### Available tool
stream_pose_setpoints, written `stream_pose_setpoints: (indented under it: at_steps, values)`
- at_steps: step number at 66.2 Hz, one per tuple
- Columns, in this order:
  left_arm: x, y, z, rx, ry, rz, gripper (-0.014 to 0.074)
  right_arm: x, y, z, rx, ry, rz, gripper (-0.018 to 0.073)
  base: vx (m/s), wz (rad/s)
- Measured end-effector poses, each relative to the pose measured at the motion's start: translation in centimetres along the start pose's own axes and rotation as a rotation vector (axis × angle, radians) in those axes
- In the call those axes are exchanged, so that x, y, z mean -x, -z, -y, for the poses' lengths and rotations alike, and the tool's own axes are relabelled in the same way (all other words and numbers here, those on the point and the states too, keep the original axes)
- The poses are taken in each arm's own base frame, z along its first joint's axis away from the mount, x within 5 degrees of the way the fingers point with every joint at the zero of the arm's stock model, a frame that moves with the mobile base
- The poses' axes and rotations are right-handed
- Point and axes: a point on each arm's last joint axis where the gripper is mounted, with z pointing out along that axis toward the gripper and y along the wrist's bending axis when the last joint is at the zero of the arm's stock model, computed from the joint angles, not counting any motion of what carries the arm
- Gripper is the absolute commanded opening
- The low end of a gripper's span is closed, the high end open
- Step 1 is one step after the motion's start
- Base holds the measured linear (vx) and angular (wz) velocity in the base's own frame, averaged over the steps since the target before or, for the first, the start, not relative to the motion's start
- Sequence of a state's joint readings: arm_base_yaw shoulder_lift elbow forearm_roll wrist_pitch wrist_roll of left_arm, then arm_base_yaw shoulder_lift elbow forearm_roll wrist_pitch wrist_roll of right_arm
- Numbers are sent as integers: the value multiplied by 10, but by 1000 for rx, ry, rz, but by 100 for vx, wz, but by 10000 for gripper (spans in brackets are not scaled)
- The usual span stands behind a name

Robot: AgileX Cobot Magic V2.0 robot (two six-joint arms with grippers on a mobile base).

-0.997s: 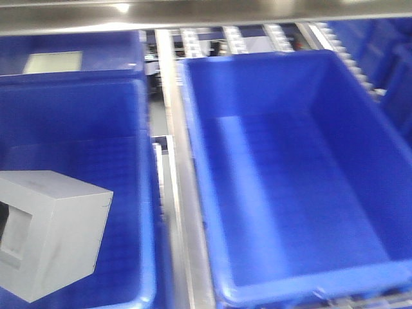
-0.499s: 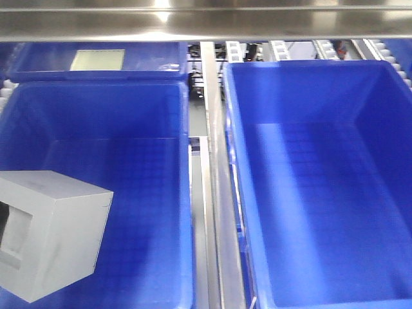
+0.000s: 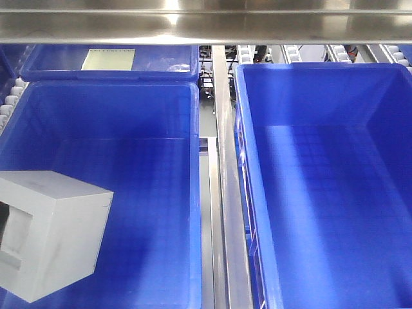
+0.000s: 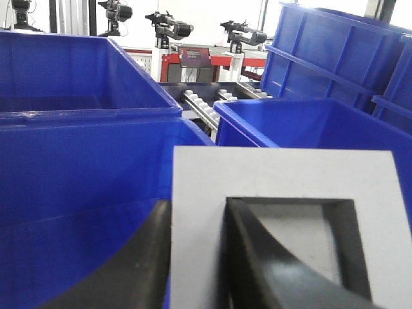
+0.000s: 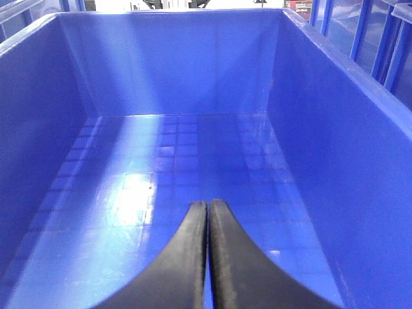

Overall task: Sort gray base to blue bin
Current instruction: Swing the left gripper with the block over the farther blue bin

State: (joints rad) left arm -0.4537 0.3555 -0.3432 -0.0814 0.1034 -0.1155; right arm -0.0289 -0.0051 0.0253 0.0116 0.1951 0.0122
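My left hand (image 4: 198, 209) grips one wall of the gray base (image 3: 55, 235), with one black finger in its square hole and one outside. The smooth, boxy block hangs at the near left of the blue bin (image 3: 109, 85). The bin is deep and roomy, with a grid floor. My right hand (image 5: 207, 209) is pinched together, holding nothing, over another bin (image 5: 174, 64). A shiny metal rail (image 3: 226, 193) runs along the blue bin's right rim.
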Motion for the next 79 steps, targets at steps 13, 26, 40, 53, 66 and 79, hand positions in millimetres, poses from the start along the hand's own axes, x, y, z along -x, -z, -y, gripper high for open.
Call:
stream_pose_setpoints:
  at_steps: [13,26,40,53,66,79]
  values:
    - [0,0,0,0,0,0,2,0,0,0,0,0,0,-5,0,0]
    - [0,0,0,0,0,0,2,0,0,0,0,0,0,-5,0,0]
    - [0,0,0,0,0,0,2,0,0,0,0,0,0,-5,0,0]
    - [0,-1,0,-4,0,-4,2,0,0,0,0,0,0,-5,0,0]
    - [13,-20,10,-60,-4,-60,2,0,0,0,0,0,0,-5,0,0]
    - [20,-62,34,-170,-15,-133,2,0,0,0,0,0,0,-5,0,0]
